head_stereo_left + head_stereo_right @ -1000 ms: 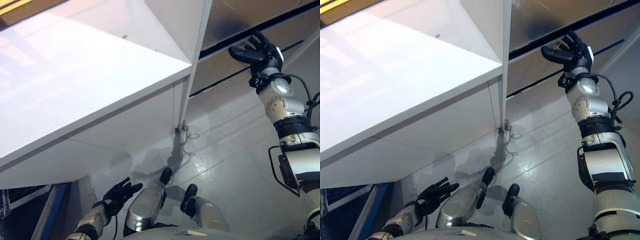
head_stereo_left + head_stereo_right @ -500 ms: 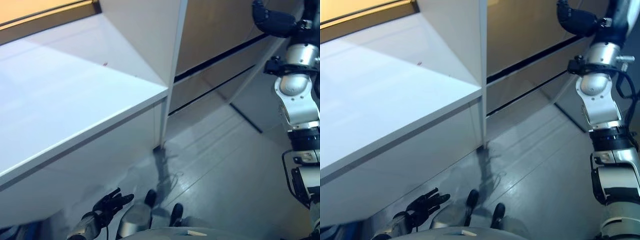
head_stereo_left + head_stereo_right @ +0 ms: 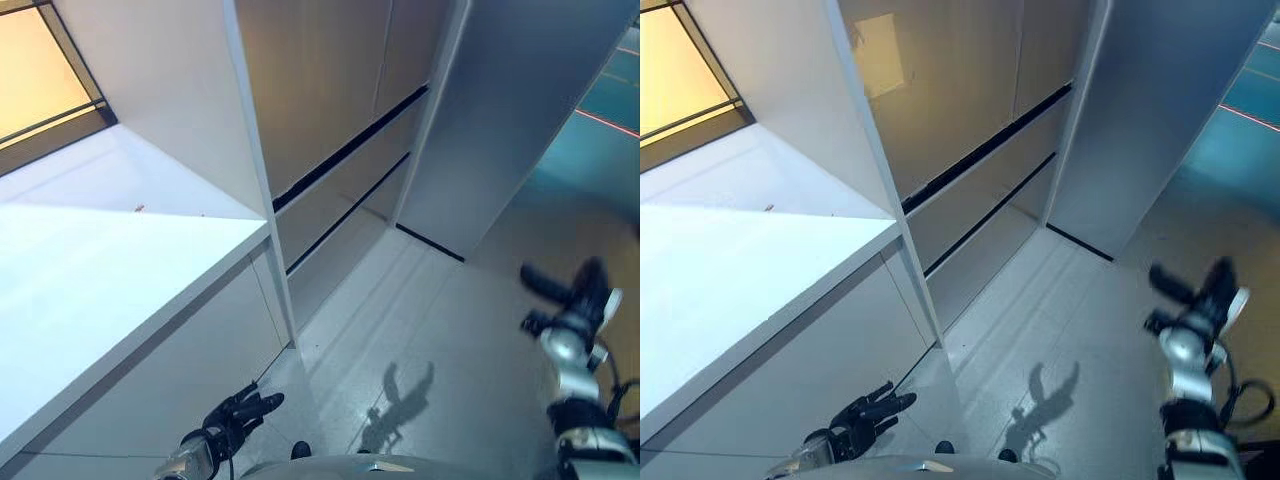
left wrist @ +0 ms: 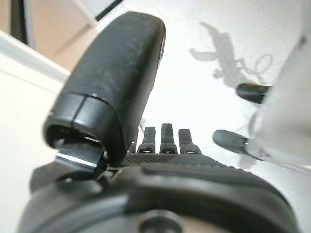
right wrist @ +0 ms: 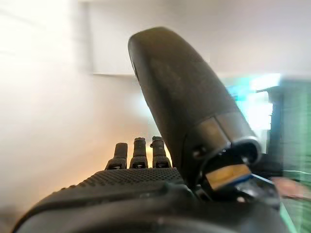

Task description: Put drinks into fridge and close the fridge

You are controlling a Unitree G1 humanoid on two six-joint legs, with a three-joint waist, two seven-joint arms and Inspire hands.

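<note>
I can't see any drinks from here. The white counter (image 3: 90,270) runs off the left edge, and the grey panel (image 3: 520,110) is cut by the top edge. Past my right hand (image 5: 146,160) I can see the floor and a teal area with red lines.

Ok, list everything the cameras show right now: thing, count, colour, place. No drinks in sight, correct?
Counter: one, white, robot's left, with a panel below its edge.
Upright panel: one, white, standing at the counter's far end.
Fridge fronts: tan, beyond the panel, split by dark horizontal gaps.
Tall panel: one, grey, right of the fridge fronts, reaching the floor.
Floor: grey, in front of the robot.
Drinks: none in any view.
Left hand: dark, low by the counter's base, open and empty.
Right hand: dark, at the right above the floor, open and empty.
</note>
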